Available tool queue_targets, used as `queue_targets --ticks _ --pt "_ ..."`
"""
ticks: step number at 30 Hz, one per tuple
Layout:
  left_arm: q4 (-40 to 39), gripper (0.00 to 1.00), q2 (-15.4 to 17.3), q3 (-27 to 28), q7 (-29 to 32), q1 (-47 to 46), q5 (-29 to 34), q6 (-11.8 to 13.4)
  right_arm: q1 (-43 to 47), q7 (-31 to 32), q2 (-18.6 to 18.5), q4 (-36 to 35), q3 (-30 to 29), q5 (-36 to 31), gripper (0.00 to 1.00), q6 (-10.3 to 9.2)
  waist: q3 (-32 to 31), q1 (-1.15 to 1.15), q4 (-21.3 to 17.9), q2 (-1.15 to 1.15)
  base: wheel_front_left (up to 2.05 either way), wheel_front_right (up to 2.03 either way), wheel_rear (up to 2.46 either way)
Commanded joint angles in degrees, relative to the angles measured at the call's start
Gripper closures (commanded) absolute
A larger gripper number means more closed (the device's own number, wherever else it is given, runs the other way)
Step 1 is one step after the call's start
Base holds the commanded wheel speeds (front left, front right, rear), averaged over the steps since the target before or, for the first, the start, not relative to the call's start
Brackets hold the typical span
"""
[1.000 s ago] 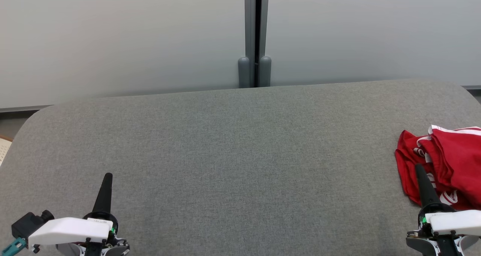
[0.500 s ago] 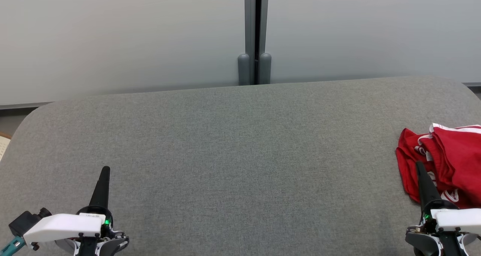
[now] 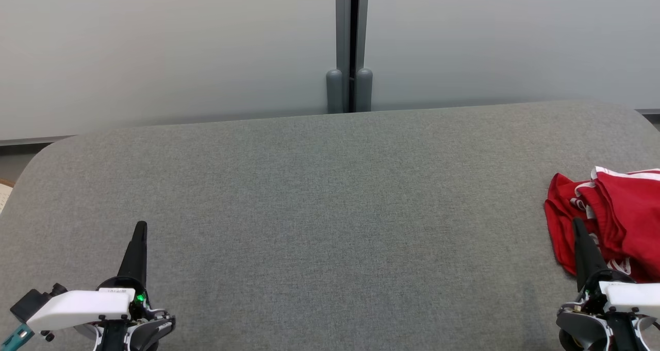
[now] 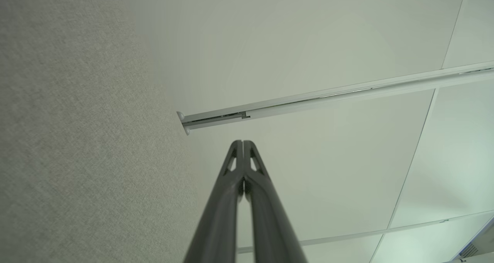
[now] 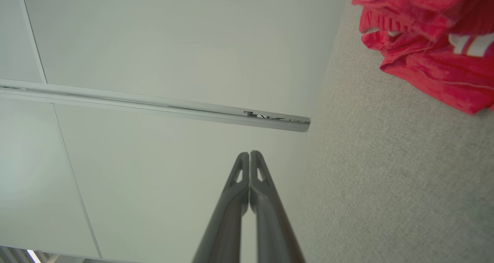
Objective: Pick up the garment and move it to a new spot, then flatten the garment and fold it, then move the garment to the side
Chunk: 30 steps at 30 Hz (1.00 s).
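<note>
The red garment (image 3: 624, 222) with white stripes is bunched up and cut off by the frame edge, so I can't tell what kind of clothing it is. It lies on the grey desk (image 3: 330, 212) just ahead of the right claw (image 3: 576, 222) and to its right. From the head camera the claw's tip overlaps the garment's near edge. The right wrist camera shows the garment (image 5: 424, 62) clear of that claw (image 5: 249, 153), whose fingers are pressed together on nothing. The left claw (image 3: 140, 225) is far off to the other side, also closed and empty (image 4: 243, 142). Compared with a second ago the whole view has slid up a touch, so that's the camera moving. The garment is in the same spot.
</note>
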Motion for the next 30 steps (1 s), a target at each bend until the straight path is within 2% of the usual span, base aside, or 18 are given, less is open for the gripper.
queue_targets --ticks 1,18,30 --pt "-0.08 1.0 0.0 0.43 0.24 -1.22 -0.8 -0.4 -0.7 0.15 -0.12 0.19 -0.22 0.99 1.0 0.01 0.02 0.0 0.0 0.0 0.0 0.0 0.0" --pt "0.45 1.0 -1.01 2.1 1.65 -2.14 -6.32 -1.62 -1.78 0.66 0.35 1.28 -0.8 7.51 1.0 0.0 0.79 0.0 -0.03 0.0 0.0 0.0 0.0" --pt "0.45 1.0 -1.0 2.08 1.7 -1.94 -6.23 -1.64 -1.76 0.62 0.33 1.28 -0.77 7.45 1.0 0.0 0.81 0.0 -0.03 0.0 0.0 0.0 0.0"
